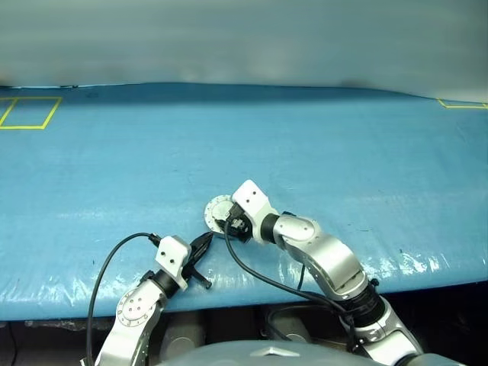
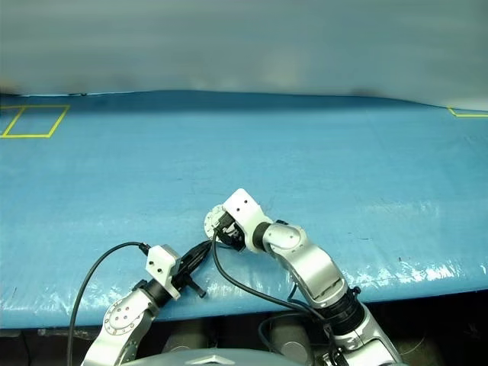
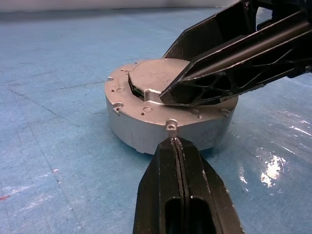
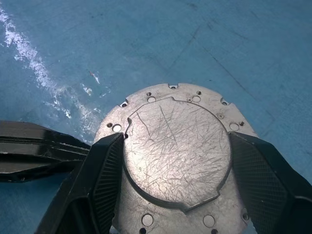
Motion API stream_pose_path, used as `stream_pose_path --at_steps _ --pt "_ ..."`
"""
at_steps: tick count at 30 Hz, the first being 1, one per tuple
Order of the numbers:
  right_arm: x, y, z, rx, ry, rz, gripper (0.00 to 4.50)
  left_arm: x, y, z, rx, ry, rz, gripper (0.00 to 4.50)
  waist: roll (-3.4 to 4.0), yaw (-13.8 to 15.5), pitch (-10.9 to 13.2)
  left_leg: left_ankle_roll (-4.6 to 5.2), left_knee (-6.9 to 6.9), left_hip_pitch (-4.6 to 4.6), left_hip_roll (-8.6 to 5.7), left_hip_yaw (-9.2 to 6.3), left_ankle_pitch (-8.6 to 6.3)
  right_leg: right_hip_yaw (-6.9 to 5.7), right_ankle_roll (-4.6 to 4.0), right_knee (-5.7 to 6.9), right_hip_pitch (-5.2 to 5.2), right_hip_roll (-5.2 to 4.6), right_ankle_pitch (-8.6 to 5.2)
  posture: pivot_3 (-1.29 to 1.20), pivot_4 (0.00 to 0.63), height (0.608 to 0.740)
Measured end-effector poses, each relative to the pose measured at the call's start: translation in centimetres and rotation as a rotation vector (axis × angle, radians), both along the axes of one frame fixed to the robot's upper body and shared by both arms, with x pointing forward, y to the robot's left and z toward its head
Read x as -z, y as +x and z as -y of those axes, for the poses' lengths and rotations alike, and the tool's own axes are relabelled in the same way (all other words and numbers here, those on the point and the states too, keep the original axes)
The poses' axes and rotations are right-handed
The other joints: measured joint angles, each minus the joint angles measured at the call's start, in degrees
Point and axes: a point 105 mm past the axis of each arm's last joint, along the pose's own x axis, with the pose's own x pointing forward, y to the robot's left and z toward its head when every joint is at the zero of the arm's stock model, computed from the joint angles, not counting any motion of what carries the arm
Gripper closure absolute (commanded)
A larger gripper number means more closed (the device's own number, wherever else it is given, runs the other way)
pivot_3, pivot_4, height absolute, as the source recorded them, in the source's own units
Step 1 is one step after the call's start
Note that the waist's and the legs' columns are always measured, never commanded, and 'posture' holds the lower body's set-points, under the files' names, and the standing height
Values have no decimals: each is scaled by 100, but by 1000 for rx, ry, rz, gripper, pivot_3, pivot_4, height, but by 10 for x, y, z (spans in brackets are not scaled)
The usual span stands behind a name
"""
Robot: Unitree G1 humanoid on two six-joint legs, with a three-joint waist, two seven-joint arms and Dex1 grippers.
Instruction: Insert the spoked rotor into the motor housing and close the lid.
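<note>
Closed black left end effector [image 3: 176, 141] touches the round silver-grey motor housing's [image 3: 146, 129] near wall on the blue tabletop [image 1: 343, 145]; beyond, the right end effector [image 4: 170, 161] (fingers spread wide) straddles its scratched grey lid [image 4: 178, 146], which lies shut.

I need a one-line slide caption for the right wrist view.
Right gripper straddles the closed lid of the motor housing.

This looks like a robot test lab or workshop. A wide surface [image 1: 320, 145] wrapped in glossy blue plastic sheeting fills the frame, with yellow tape rectangles [image 1: 29, 112] marked at its upper left and upper right corners.
</note>
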Motion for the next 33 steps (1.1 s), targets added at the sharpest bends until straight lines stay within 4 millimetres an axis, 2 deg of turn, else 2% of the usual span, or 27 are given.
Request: stream_pose_path --at_steps 13,21,33 --pt "6 -4 15 -187 -5 14 1462 -1 3 -3 3 16 19 4500 -3 14 -6 7 1 4 -4 4 -9 0 -1 -6 9 1 1 0 150 740" --pt "9 -13 19 -254 3 -21 1462 2 4 -7 -2 20 27 4500 -9 11 -37 7 0 5 -4 4 -12 0 -9 -6 15 7 6 0 150 740" --pt "14 -12 7 -144 69 -23 1462 0 6 -15 -22 33 43 4500 -12 -22 -76 3 2 29 20 6 -11 5 4 5 14 23 -2 0 150 740"
